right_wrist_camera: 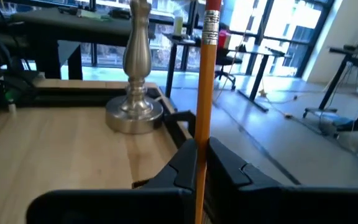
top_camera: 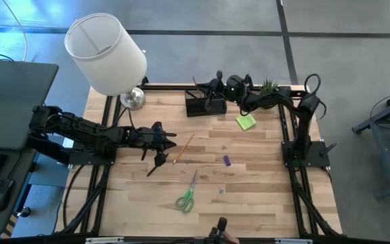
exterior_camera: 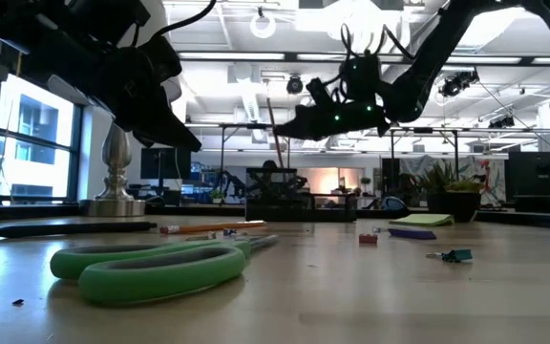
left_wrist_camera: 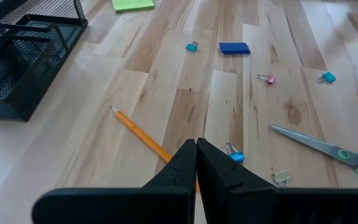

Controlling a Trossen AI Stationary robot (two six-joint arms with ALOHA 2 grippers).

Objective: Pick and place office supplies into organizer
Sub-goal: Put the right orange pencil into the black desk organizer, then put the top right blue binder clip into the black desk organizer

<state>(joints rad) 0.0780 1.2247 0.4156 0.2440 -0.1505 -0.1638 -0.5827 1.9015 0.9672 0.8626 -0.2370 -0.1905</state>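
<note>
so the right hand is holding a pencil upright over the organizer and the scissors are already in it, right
Not quite: the scissors lie on the table, as the high view shows. The right hand does hold a pencil upright over the organizer.

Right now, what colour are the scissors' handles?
Green, clearest in the low view: scissors.

The organizer (top_camera: 205, 103) is a black wire-mesh tray at the far edge of the table. An orange pencil (right_wrist_camera: 205, 87) with a red eraser end stands upright above it. A second orange pencil (top_camera: 183, 148) lies flat near the table centre. Green-handled scissors (top_camera: 187, 194) lie nearer the front edge. A lime-green sticky-note pad (top_camera: 246, 122) lies beside the organizer, and a small purple block (top_camera: 227, 160) lies mid-table.
</note>
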